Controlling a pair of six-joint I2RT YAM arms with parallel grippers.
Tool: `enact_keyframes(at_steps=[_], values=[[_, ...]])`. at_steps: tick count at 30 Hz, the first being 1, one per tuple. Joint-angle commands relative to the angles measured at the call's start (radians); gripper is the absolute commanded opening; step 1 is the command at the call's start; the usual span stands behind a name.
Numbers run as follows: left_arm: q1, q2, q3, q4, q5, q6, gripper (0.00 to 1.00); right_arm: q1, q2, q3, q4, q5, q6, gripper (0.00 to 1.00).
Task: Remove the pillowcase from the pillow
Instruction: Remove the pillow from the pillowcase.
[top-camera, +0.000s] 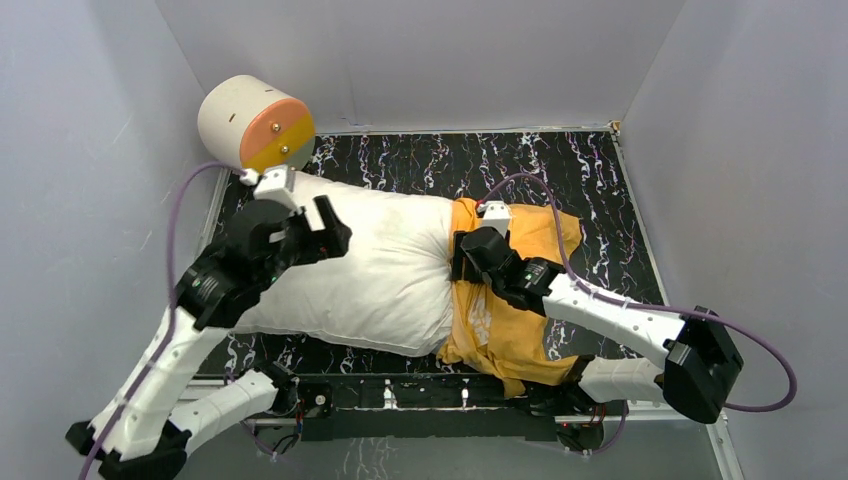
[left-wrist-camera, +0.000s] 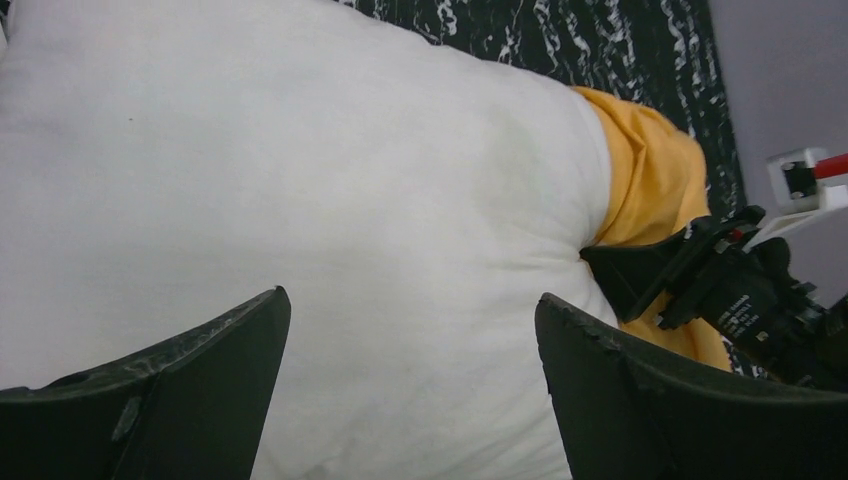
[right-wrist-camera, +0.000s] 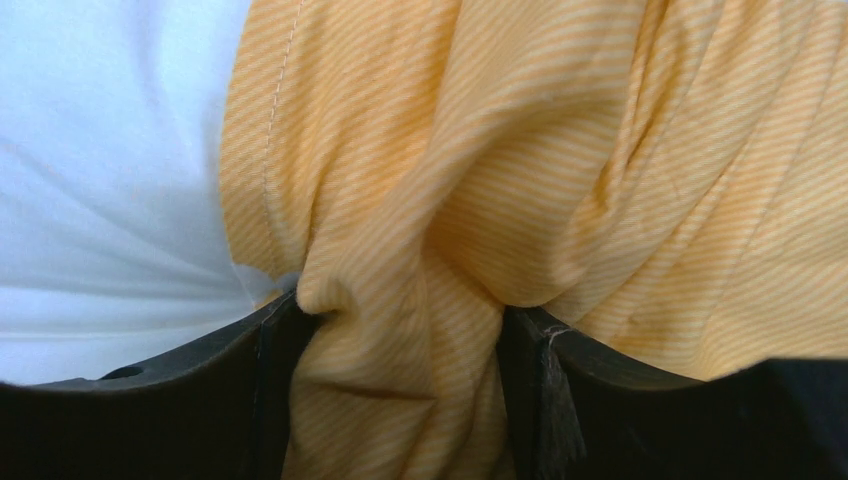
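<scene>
Most of pillow (top-camera: 370, 265) bare, lying across counter (top-camera: 560, 160); pillowcase (top-camera: 510, 300), orange face out, bunched over its right end only. Fold of pillowcase pinched in right tool (right-wrist-camera: 400, 320); left tool (left-wrist-camera: 412, 300) spread wide, empty, above pillow. Remaining: slide pillowcase off end. Cream cylinder (top-camera: 255, 122) far-left, likely no obstacle.

Black surface (top-camera: 420, 160) veined with white marbling stretches beyond the left hand (top-camera: 335, 232) and the right hand (top-camera: 458, 260); plain pale grey walls (top-camera: 450, 60) close it in behind and on the outer side of each hand; past the left hand, in the far corner, a cream cylinder (top-camera: 235, 115) with an orange-yellow end; the light is soft and even, the shadows faint.
</scene>
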Motion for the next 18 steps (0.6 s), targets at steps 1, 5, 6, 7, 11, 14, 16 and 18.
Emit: enact_keyframes(at_steps=[1,5,6,7,11,14,16,18], values=[[0.004,0.167,0.035,0.125,0.047,0.128,0.96,0.002,0.062,-0.127,-0.105,-0.082,0.041,0.73],[0.015,0.371,0.087,0.168,0.127,0.218,0.98,0.001,-0.021,-0.06,-0.07,0.008,-0.035,0.75],[0.025,0.422,0.116,0.145,0.157,0.236,0.98,0.002,-0.042,-0.031,-0.073,0.018,-0.052,0.76],[0.037,0.47,0.143,0.123,0.186,0.254,0.98,0.002,-0.065,0.0,-0.078,0.023,-0.065,0.77],[0.065,0.576,0.12,0.143,0.434,0.282,0.98,0.002,-0.163,0.046,-0.072,0.045,-0.11,0.8],[0.066,0.627,0.025,0.166,0.562,0.257,0.9,0.001,-0.238,0.089,-0.162,0.176,-0.096,0.83],[0.066,0.629,-0.076,0.191,0.572,0.217,0.7,0.0,-0.282,0.12,-0.24,0.297,-0.071,0.85],[0.066,0.611,-0.154,0.212,0.569,0.172,0.52,-0.006,-0.315,0.145,-0.309,0.369,-0.053,0.9]])
